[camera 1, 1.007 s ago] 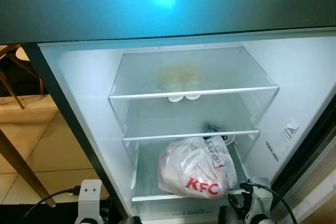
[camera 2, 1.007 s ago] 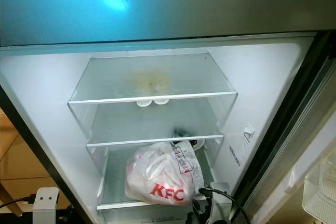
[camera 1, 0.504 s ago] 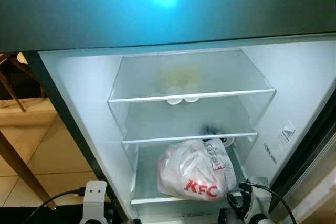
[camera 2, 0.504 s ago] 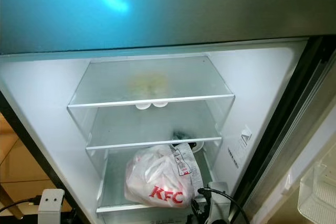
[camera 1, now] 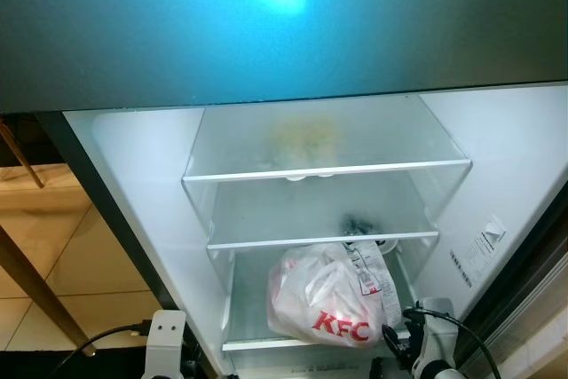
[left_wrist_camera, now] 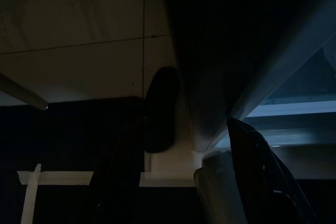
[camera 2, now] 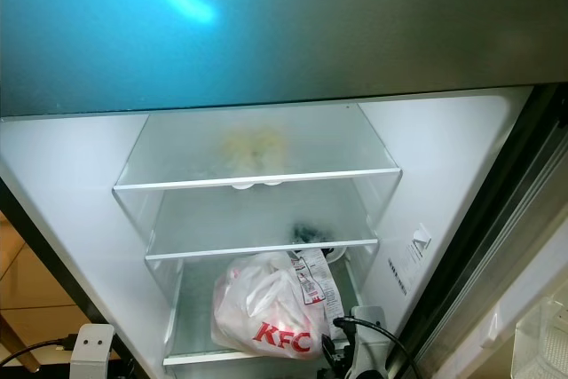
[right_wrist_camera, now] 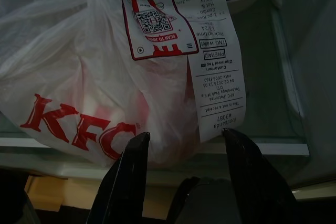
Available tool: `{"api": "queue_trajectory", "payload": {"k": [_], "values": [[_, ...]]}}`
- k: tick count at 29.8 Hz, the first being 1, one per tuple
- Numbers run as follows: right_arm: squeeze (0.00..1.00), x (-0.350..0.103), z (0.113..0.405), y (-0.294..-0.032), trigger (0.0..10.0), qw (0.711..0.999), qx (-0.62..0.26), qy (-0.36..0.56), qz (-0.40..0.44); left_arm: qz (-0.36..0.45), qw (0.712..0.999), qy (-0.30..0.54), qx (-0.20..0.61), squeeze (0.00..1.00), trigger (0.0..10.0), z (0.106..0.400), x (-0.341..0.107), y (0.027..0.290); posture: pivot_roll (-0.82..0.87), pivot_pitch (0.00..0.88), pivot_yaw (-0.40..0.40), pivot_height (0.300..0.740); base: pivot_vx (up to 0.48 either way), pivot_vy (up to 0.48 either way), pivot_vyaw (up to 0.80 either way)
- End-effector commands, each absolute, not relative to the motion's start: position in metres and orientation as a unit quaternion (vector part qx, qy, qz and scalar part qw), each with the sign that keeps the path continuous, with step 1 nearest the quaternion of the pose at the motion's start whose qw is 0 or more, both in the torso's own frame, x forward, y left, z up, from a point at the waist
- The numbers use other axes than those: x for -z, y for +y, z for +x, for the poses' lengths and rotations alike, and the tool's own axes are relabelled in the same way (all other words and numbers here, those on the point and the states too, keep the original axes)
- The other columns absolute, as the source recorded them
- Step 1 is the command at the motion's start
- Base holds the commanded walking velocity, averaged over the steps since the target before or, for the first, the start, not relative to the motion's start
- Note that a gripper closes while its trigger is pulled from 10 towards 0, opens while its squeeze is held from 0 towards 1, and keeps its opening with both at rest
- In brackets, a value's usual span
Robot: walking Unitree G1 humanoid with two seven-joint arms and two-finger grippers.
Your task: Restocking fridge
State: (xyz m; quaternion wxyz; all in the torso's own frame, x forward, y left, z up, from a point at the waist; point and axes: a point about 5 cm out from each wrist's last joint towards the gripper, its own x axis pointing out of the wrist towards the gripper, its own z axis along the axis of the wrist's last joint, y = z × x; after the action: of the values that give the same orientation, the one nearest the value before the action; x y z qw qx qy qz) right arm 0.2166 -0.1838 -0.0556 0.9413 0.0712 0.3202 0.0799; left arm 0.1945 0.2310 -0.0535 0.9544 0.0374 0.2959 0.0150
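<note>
Open white fridge interior (camera 1: 133, 184), glass shelves (camera 1: 328, 169), white KFC plastic bag (camera 1: 333, 301) lowest; right gripper (right_wrist_camera: 184, 156) spread before bag, left gripper (left_wrist_camera: 202, 145) spread.

Bright fridge (camera 1: 124, 184) interior; left wrist view perhaps underexposed.

Bag (camera 1: 330, 303) on the fridge's lowest shelf (camera 1: 244, 339); behind it, possibly a bowl (camera 1: 383, 240); two shelves above.

A home kitchen or dining area, open fridge (camera 1: 133, 184) with glass shelves (camera 1: 319, 169), takeaway KFC bag (camera 1: 333, 295) inside, tiled floor (camera 1: 62, 264) and wooden furniture legs (camera 1: 27, 277) at nine o'clock
</note>
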Motion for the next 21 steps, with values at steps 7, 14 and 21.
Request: {"api": "queue_trajectory", "payload": {"k": [7,14,21], "values": [[0.00,0.0539,0.2175,-0.1818,10.0,0.944,-0.091,0.310,0.073,0.041,0.954,0.295,-0.003,0.00,10.0,0.1962,0.0540,0.2264,-0.01,0.011,0.021,0.587,0.000,0.000,0.00],[0.00,0.0540,0.2175,-0.1833,10.0,0.946,-0.077,0.308,0.071,0.042,0.954,0.298,-0.003,0.00,10.0,0.1956,0.0547,0.2266,-0.02,0.011,0.023,0.602,0.000,0.000,0.00],[0.00,0.0534,0.2172,-0.1840,10.0,0.947,-0.078,0.302,0.074,0.042,0.953,0.301,-0.003,0.00,10.0,0.1947,0.0554,0.2273,-0.02,0.013,0.024,0.602,0.000,0.000,0.00]]}}
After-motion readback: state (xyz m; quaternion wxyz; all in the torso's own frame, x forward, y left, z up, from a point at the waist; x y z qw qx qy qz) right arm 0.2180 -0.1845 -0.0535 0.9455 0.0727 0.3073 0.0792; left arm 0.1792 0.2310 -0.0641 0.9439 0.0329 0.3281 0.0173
